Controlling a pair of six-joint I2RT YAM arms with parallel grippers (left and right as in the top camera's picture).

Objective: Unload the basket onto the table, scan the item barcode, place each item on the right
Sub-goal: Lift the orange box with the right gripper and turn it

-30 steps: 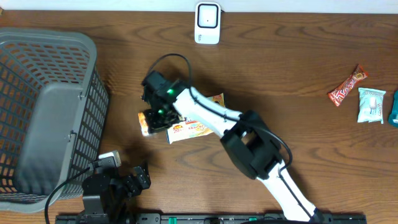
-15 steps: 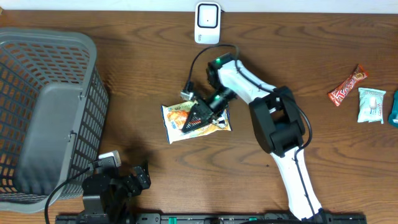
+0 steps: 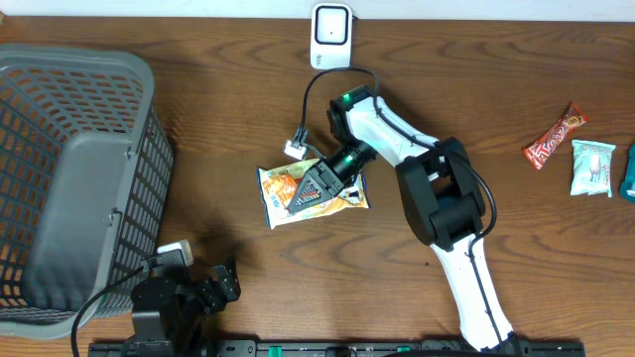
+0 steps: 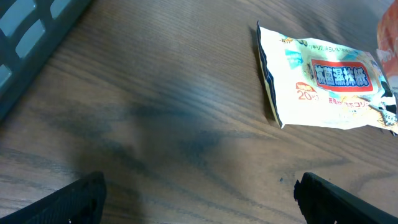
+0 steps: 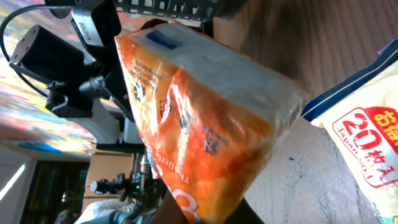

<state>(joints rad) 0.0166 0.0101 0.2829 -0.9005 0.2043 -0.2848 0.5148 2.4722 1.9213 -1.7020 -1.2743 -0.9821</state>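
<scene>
Table point(image 3: 198, 99) of dark wood carries a grey mesh basket point(image 3: 69, 178) along its left side and a small white scanner point(image 3: 330, 37) at the far edge near the middle. The right gripper point(image 3: 310, 188) sits over the centre of the table, pointing down and left above a white wipes pack point(image 3: 283, 206) that lies flat on the wood. Its jaws are closed on an orange packet point(image 5: 199, 124), which fills the right wrist view: crinkled foil with small dark print and a blue patch near one end, held up off the table, with the corner of the wipes pack showing just beyond it at the right. From overhead the packet is mostly in view at the gripper's tip (I cannot tell whether a barcode faces the scanner). Scanner and packet are well apart, with bare wood between them. The left gripper point(image 4: 205, 193) rests at the near left, close by the near corner of the basket, its jaws spread wide and holding nothing; its wrist view looks across bare table towards the wipes pack. Far to the right lie a red-orange snack bar point(image 3: 556, 137) and, just beside it, a white and teal packet point(image 3: 592, 167)
</scene>
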